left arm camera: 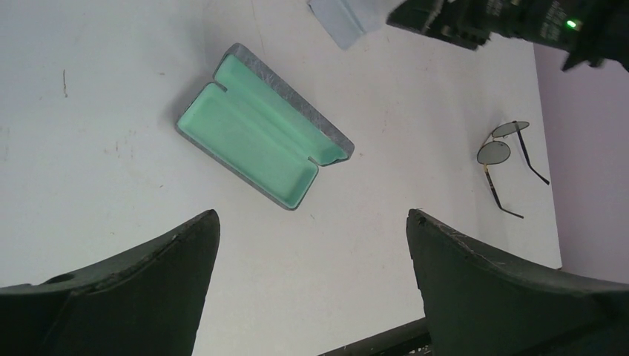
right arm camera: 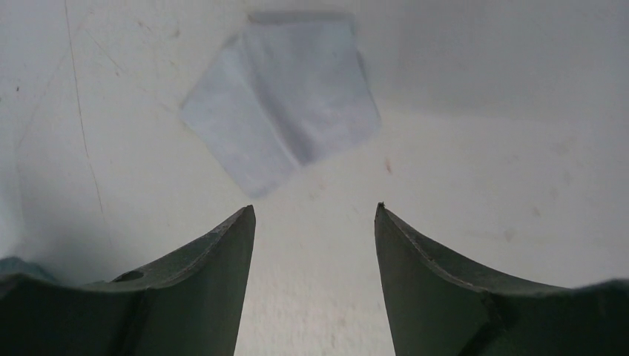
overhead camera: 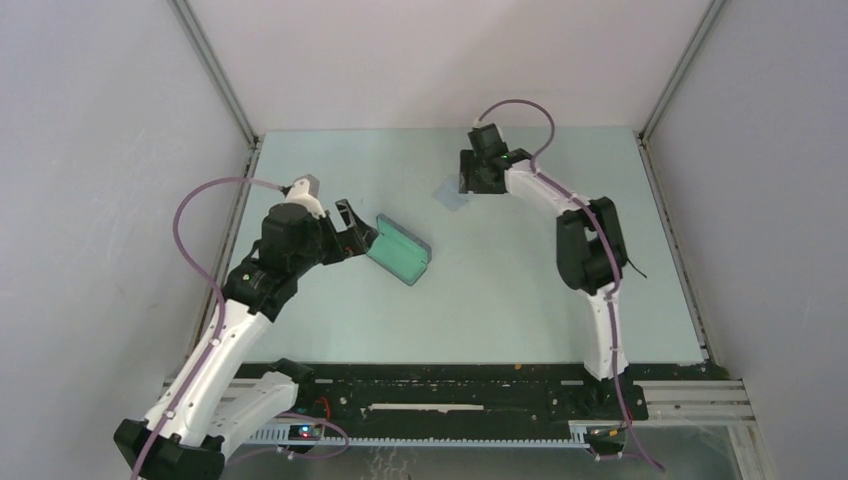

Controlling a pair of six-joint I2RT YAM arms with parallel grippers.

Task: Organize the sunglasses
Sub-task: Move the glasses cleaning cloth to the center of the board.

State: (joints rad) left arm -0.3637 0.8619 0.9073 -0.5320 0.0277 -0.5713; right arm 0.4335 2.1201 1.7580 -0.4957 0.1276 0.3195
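Observation:
The sunglasses (left arm camera: pixel 504 152), thin black wire frame with arms unfolded, lie on the table at the right of the left wrist view. From the top they are mostly hidden behind the right arm; only an arm tip (overhead camera: pixel 636 270) shows. The grey case (overhead camera: pixel 400 250) lies open, its mint lining up (left arm camera: pixel 259 133). My left gripper (overhead camera: pixel 362 232) is open and empty just left of the case (left arm camera: pixel 311 215). My right gripper (overhead camera: pixel 466 186) is open and empty (right arm camera: pixel 315 211), hovering just short of the pale bluish cloth (right arm camera: pixel 285 100).
The cloth (overhead camera: pixel 452 195) lies at the back centre of the table, folded over, and shows at the top of the left wrist view (left arm camera: pixel 341 18). Grey enclosure walls stand on the left, right and back. A black rail (overhead camera: pixel 450 385) runs along the near edge.

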